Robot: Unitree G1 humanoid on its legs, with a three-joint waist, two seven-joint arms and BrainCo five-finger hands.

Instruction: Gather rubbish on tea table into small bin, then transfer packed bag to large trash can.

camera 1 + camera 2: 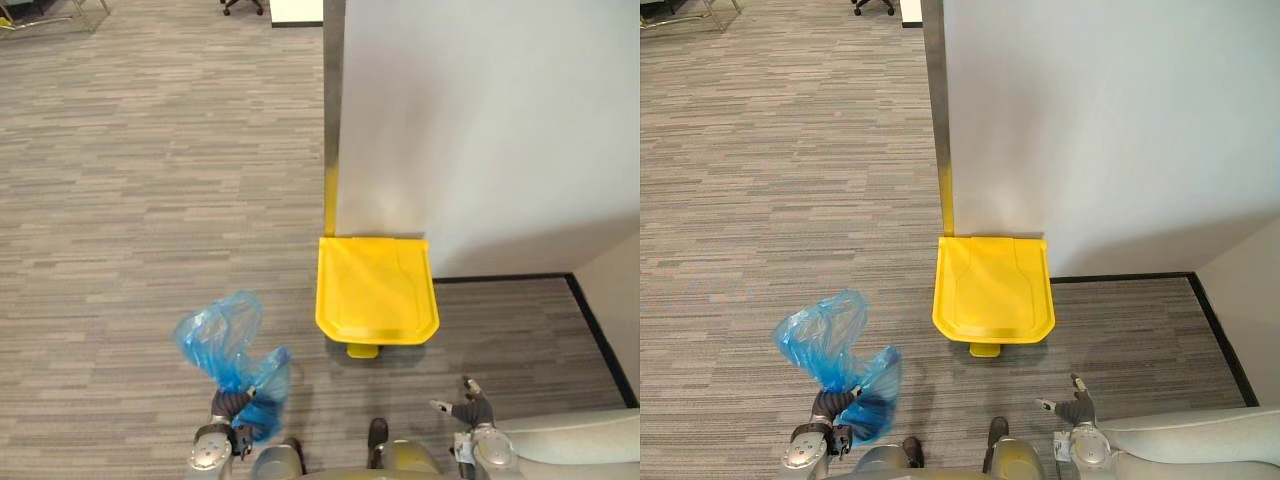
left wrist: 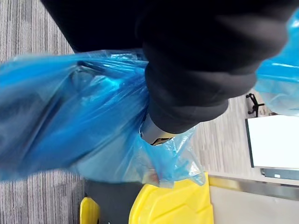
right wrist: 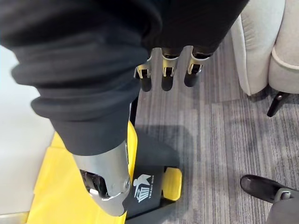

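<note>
A crumpled blue plastic bag (image 1: 225, 345) hangs above the grey carpet at the lower left, its gathered neck in my left hand (image 1: 232, 405), whose fingers are curled round it. In the left wrist view the blue bag (image 2: 70, 126) bulges round the dark cover of the hand (image 2: 201, 70). The large yellow trash can (image 1: 377, 290) stands against the white wall straight ahead, lid down, with a yellow pedal (image 1: 362, 351) at its front. My right hand (image 1: 470, 408) hovers at the lower right, open and holding nothing, its fingers (image 3: 168, 74) relaxed above the carpet.
The white wall (image 1: 480, 130) ends in a metal edge strip (image 1: 332, 100) just behind the can. A pale armchair (image 1: 570, 440) stands close at my right. A black baseboard (image 1: 590, 320) runs along the right. Open carpet stretches to the left and far ahead.
</note>
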